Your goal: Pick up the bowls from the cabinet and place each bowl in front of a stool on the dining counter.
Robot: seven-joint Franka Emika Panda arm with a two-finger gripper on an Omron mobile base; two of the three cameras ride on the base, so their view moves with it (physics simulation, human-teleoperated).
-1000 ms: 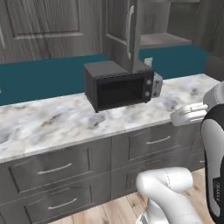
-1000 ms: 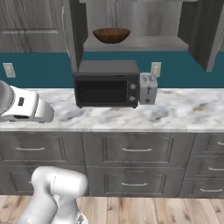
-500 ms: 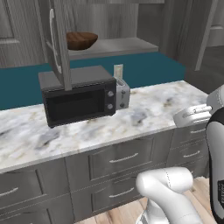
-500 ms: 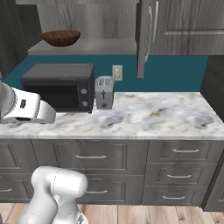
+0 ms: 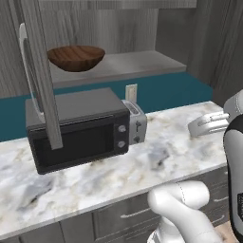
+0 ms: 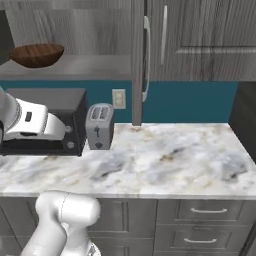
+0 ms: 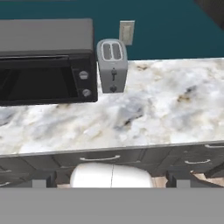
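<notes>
**Claw far from the wooden bowl**

Claw state we cannot tell; no bowl is in our grip. The wooden bowl [image 5: 76, 58] sits on the shelf [image 5: 142, 64] of the open cabinet [image 5: 40, 95], above the microwave [image 5: 78, 128]. We judge one delivery remains undone.

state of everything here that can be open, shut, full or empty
cabinet door: swung open, edge toward the camera
wooden bowl: upright on the cabinet shelf, looks empty
microwave: door shut
toaster: slots empty
drawers under the worktop: shut
tool: fingers hidden, cannot tell
</notes>
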